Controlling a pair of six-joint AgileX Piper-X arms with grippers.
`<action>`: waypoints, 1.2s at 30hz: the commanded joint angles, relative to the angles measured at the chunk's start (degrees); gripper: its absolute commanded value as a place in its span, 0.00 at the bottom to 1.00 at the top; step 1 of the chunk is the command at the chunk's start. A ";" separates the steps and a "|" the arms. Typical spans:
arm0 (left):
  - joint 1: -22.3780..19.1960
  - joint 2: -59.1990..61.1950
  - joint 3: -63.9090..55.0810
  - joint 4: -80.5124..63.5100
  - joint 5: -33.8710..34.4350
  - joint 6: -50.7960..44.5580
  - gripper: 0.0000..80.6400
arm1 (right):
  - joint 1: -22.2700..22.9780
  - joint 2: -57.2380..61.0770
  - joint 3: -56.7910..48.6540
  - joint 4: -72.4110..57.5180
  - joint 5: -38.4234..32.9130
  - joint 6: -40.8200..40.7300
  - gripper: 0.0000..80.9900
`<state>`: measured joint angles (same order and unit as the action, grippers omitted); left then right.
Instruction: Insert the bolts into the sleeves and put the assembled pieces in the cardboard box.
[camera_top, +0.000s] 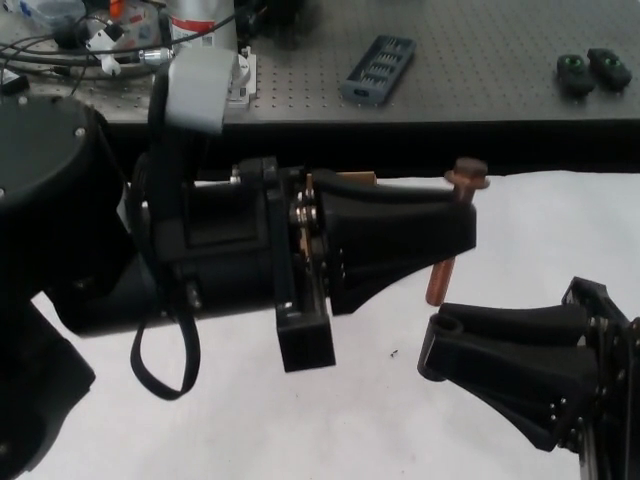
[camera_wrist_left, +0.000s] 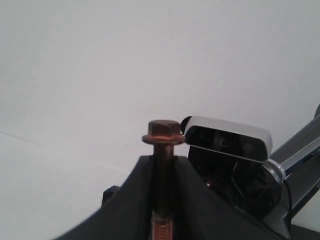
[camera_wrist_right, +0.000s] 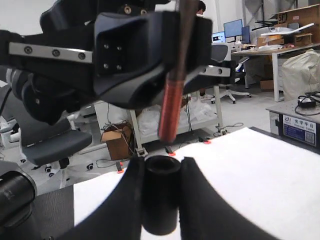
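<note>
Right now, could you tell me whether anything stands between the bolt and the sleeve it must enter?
Nothing visible: the bolt in the left gripper points its tip at the sleeve in the right gripper across a bare gap.

Left wrist view. I see the left gripper (camera_wrist_left: 162, 161) closed on a copper-coloured bolt (camera_wrist_left: 161, 134). Its two black fingers (camera_wrist_left: 132, 192) press the shank from either side. Hex flange head stands clear above the fingertips; threads show low down between the fingers. Just beside the head and behind it, a camera (camera_wrist_left: 227, 141) with silver-grey casing and dark front, on a black body. Metal bracket (camera_wrist_left: 299, 147) at the edge. Behind all: plain pale surface.
</note>
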<state>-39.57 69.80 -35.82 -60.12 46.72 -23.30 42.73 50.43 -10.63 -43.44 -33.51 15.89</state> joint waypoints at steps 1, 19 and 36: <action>-0.16 -0.14 1.39 -2.17 1.43 -0.67 0.01 | 0.12 0.22 -0.35 -2.05 -0.92 1.48 0.05; -0.16 -0.14 3.03 -9.21 -0.27 -3.73 0.01 | 0.95 0.22 -0.35 2.20 -1.00 2.53 0.05; -0.16 -0.14 3.03 -9.33 0.20 -5.10 0.01 | 4.09 4.54 -4.62 2.20 3.18 0.96 0.05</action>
<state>-39.57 69.80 -32.44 -67.01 46.01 -27.11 46.74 54.28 -13.19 -40.97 -31.40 18.00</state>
